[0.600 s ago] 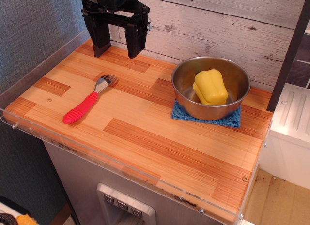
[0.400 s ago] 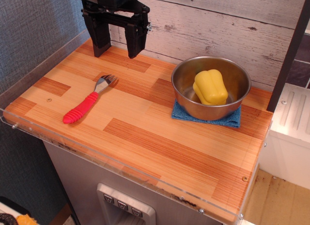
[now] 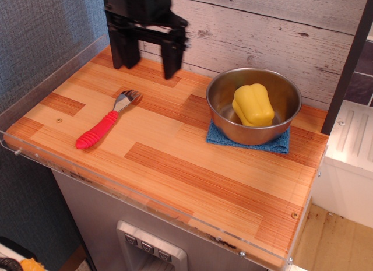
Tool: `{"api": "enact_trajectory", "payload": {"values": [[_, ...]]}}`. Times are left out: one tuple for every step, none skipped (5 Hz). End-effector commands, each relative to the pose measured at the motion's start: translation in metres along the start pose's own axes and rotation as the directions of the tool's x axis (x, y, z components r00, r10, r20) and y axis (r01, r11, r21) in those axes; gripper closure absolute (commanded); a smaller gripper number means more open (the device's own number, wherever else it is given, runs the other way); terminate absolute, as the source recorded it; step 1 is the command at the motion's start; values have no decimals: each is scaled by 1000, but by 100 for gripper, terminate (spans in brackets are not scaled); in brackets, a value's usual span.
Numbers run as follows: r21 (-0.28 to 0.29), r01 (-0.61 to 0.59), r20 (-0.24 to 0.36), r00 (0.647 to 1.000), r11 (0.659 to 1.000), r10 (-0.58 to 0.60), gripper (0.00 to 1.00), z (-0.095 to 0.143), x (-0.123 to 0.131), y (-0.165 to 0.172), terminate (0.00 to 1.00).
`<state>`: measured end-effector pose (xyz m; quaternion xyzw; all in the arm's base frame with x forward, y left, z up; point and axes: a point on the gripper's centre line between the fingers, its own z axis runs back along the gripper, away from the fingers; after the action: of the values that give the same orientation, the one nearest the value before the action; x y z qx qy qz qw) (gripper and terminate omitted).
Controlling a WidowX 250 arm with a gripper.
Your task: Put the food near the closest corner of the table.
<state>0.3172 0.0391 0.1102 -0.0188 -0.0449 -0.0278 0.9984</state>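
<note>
Sitting in a bowl (image 3: 254,105), the food (image 3: 253,104) lies well apart from the end effector (image 3: 149,60).

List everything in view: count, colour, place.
pepper: one, yellow, inside the bowl
bowl: one, steel, back right of the table, on the cloth
cloth: one, blue, under the bowl
fork: one, red handle with metal head, left side of the table
table: one, light and reddish-brown striped wood with clear edging
drawer unit: one, white, right of the table
gripper: one, black, open, above the table's back left, apart from everything
</note>
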Motion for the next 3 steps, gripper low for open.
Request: {"api": "enact_trajectory", "payload": {"values": [[35, 14, 101, 995, 999, -17, 0, 13, 41, -41, 0], [21, 9, 130, 991, 1000, -11, 0, 7, 58, -58, 0], [-6, 7, 115, 993, 1000, -7, 0, -5, 72, -72, 0]]}}
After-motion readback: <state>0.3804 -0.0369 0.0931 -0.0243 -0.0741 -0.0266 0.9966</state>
